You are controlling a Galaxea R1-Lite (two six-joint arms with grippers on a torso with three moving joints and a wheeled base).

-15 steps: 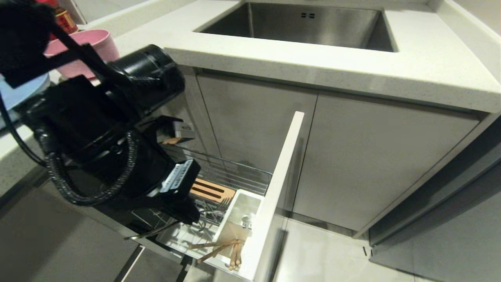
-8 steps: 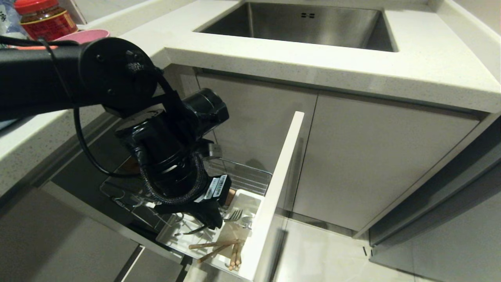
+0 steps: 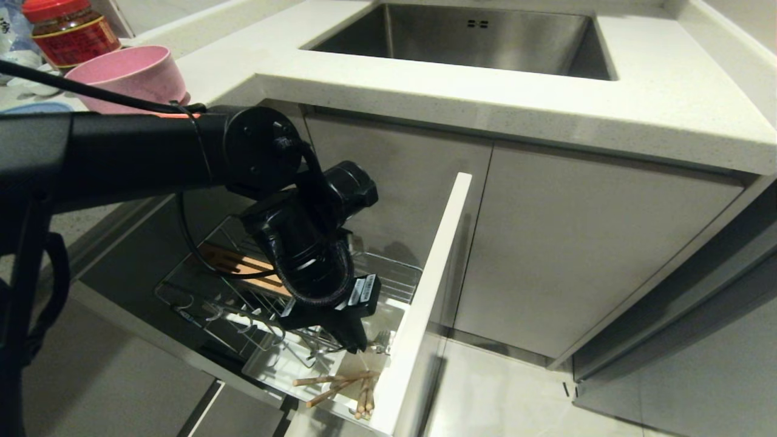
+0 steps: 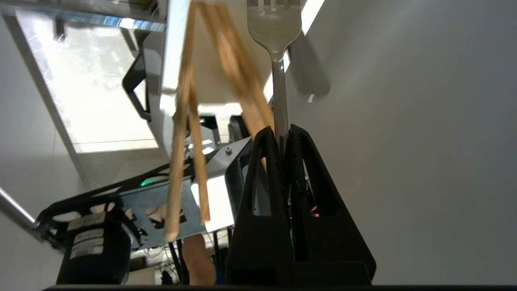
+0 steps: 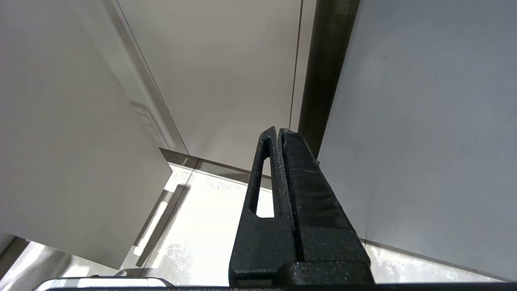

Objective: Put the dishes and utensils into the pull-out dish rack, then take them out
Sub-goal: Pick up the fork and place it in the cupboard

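In the head view my left gripper [image 3: 357, 345] reaches down into the white utensil bin [image 3: 393, 312] of the pull-out dish rack [image 3: 388, 274]. In the left wrist view the left gripper [image 4: 281, 131] is shut on the handle of a silver fork [image 4: 274, 36], tines pointing away from the wrist. Beside the fork stand several wooden chopsticks [image 4: 183, 141], which lean in the bin's near end [image 3: 340, 381]. The pink bowl [image 3: 124, 73] and an edge of the blue plate [image 3: 30, 108] are on the counter at left. My right gripper [image 5: 278, 131] is shut and empty, parked by cabinet doors.
The rack's white cabinet front [image 3: 437, 273] stands just right of the bin. A slotted wood board [image 3: 240, 267] lies in the wire basket behind the arm. A red-lidded jar [image 3: 70, 27] is behind the bowl. A steel sink [image 3: 473, 36] is set in the counter above.
My left arm has moved down and a little right with the fork, at the utensil bin. More of the bowl has come into view behind it.
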